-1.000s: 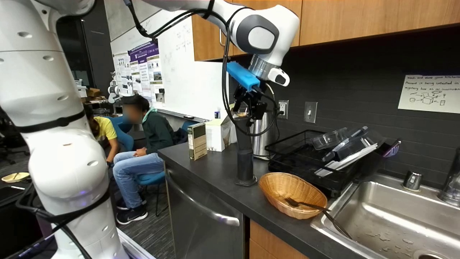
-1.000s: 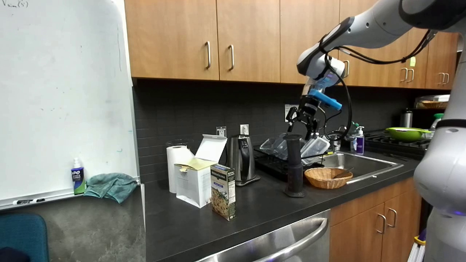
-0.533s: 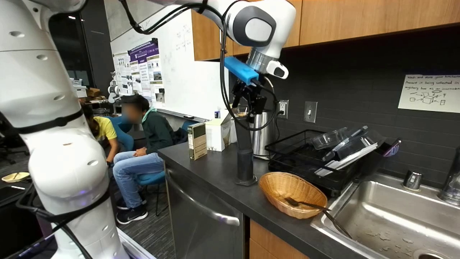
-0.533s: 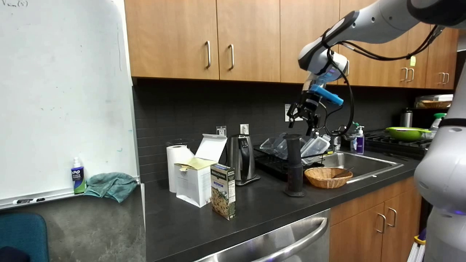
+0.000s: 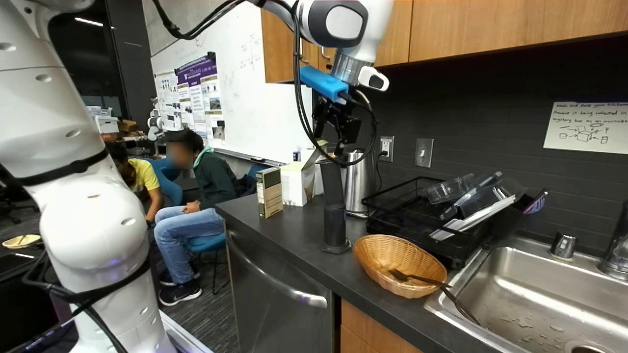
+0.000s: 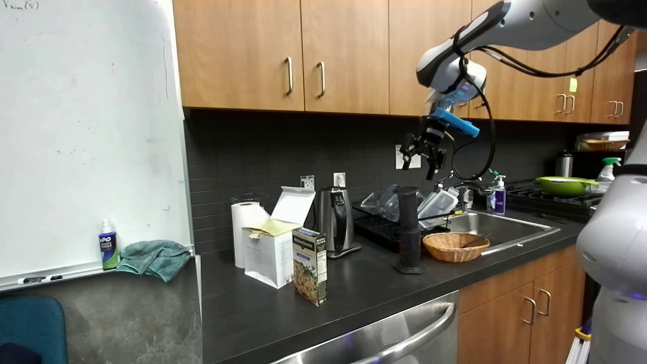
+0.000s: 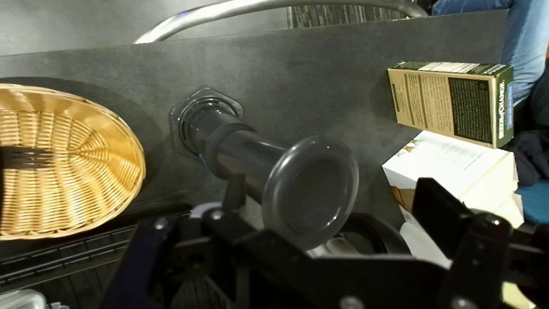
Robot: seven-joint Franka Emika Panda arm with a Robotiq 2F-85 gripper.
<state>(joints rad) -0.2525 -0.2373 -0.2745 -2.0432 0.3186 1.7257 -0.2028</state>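
Note:
A dark grey cylinder [image 5: 334, 215] with a wide foot and flared top stands upright on the counter in both exterior views. My gripper [image 6: 418, 170] hangs higher than it, tilted, and a gap shows to the cylinder's top [image 6: 406, 191]. From the wrist camera, the round top [image 7: 315, 195] appears between the spread fingers of the gripper [image 7: 336, 193], but nothing is held. Beside the cylinder sits an oval wicker basket [image 5: 373, 255] with a dark fork [image 5: 427, 280] resting in it and over its rim. The black fingers hide part of the cylinder's far side in the wrist view.
A food box [image 6: 310, 268], an open white box [image 6: 268, 258] and a steel kettle [image 6: 337, 222] stand further along the counter. Behind the basket is a black dish rack [image 5: 392, 215] with plastic containers. A sink [image 5: 530, 279] adjoins it; wooden cabinets [image 6: 343, 55] hang above.
The arm and gripper have risen and drawn back a little, away from the cylinder's top. The jaws have stayed spread. The cylinder, basket and boxes have not moved.

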